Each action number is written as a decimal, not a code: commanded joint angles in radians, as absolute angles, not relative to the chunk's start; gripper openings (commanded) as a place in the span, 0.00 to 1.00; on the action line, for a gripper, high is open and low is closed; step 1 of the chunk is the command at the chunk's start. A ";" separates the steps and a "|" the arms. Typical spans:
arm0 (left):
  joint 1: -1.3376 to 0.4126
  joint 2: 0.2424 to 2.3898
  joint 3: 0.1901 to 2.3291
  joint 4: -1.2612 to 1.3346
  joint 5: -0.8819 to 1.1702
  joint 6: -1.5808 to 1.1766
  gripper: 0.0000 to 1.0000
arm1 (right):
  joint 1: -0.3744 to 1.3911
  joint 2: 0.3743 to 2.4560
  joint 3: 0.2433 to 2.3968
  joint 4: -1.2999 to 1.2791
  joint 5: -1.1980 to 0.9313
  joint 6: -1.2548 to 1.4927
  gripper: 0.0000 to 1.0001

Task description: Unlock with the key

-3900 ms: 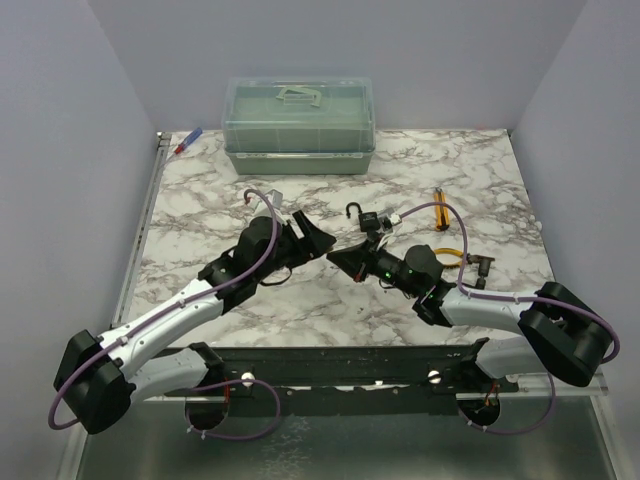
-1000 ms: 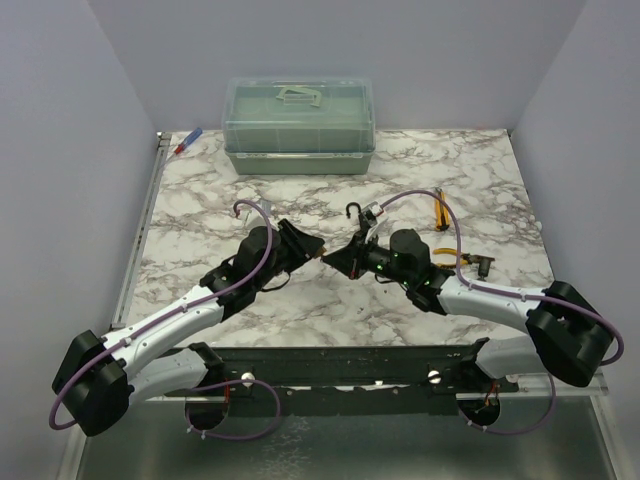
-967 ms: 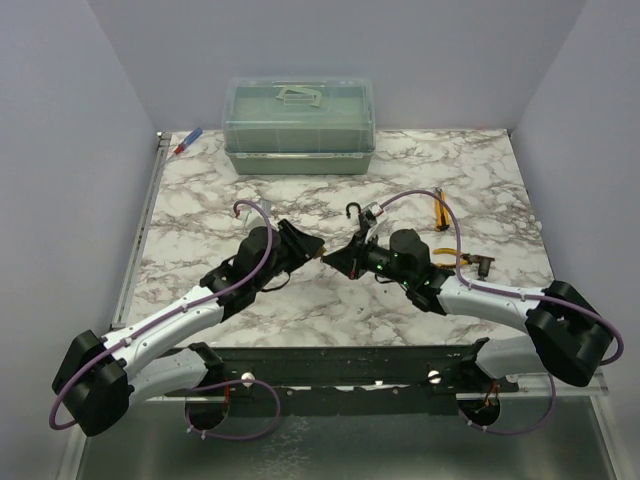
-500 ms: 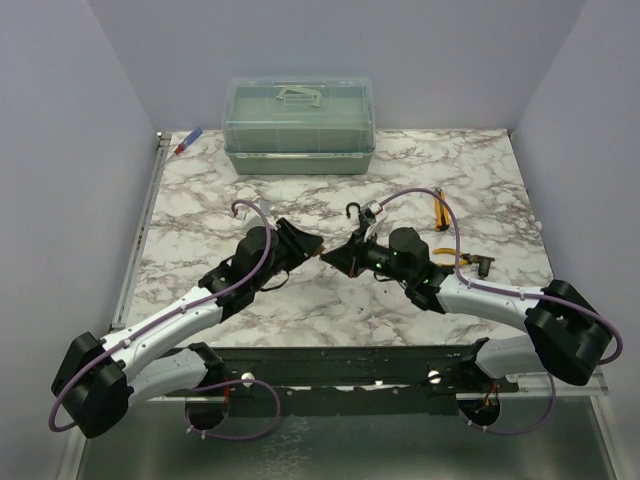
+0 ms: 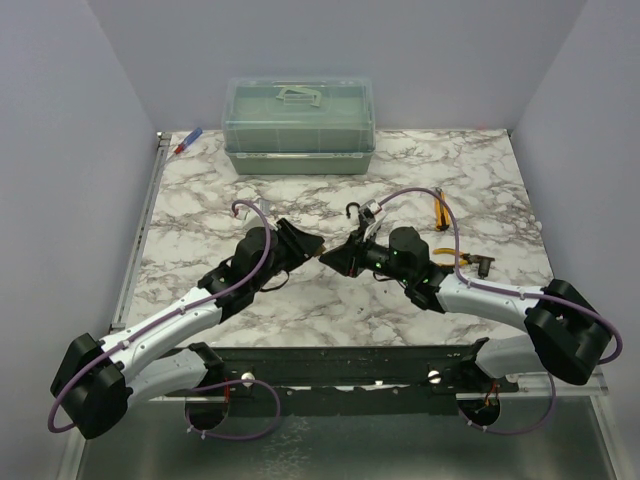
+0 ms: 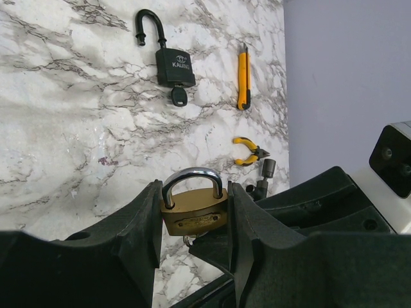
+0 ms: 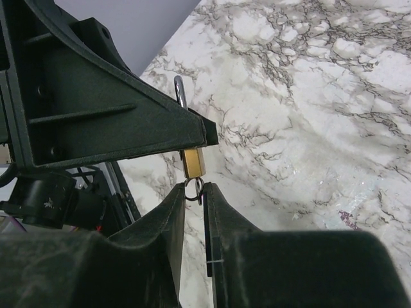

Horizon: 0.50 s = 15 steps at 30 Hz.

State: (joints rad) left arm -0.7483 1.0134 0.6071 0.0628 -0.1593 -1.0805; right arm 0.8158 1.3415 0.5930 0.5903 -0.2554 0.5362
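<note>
Out on the marble table [image 5: 200, 200], past both sets of fingers, lies the key [image 6: 178, 97]. It's tiny, with a rounded black head, and its shaft is sunk into the bottom of the black padlock [image 6: 174, 67], so only the head shows. That padlock lies flat, its shackle sprung open, and both grippers are clear of it.

Nearer in, the left gripper [image 6: 194, 192] is clamped on the brass padlock [image 6: 192, 215], body squeezed between the fingers and silver shackle pointing away. Under it hangs a small metal ring [image 7: 194, 182]. The right gripper [image 7: 194, 190] has a fingertip on either side of that ring, with a narrow gap between them. Pinching or just bracketing, I cannot tell.

From above, the right arm [image 5: 480, 295] covers most of the black padlock and only its hook peeks out. Right of the key lie a yellow utility knife [image 6: 242, 76] and yellow-handled pliers [image 6: 252, 151], both apart from it. A lidded green box [image 5: 299, 125] sits at the back.
</note>
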 commanded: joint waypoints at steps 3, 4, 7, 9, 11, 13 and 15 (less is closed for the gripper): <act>-0.758 0.994 0.601 0.106 -0.132 -1.081 0.03 | 0.815 1.327 0.613 0.644 -0.296 0.543 0.26; -0.758 0.994 0.602 0.104 -0.133 -1.080 0.03 | 0.815 1.321 0.610 0.644 -0.296 0.543 0.27; -0.758 0.996 0.606 0.104 -0.135 -1.079 0.03 | 0.815 1.304 0.604 0.631 -0.287 0.543 0.29; -0.759 0.997 0.610 0.103 -0.136 -1.076 0.03 | 0.815 1.299 0.602 0.621 -0.278 0.543 0.30; -0.758 0.997 0.613 0.102 -0.138 -1.073 0.03 | 0.815 1.296 0.597 0.614 -0.270 0.543 0.35; -0.758 0.996 0.617 0.096 -0.139 -1.071 0.03 | 0.815 1.288 0.592 0.611 -0.263 0.544 0.38; -0.759 0.995 0.621 0.093 -0.140 -1.069 0.03 | 0.815 1.284 0.588 0.598 -0.248 0.547 0.40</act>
State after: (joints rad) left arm -0.7532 1.0130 0.6071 0.0727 -0.1486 -1.0801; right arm 0.8162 1.3151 0.5919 0.5961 -0.2638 0.5461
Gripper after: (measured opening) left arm 0.417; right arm 0.382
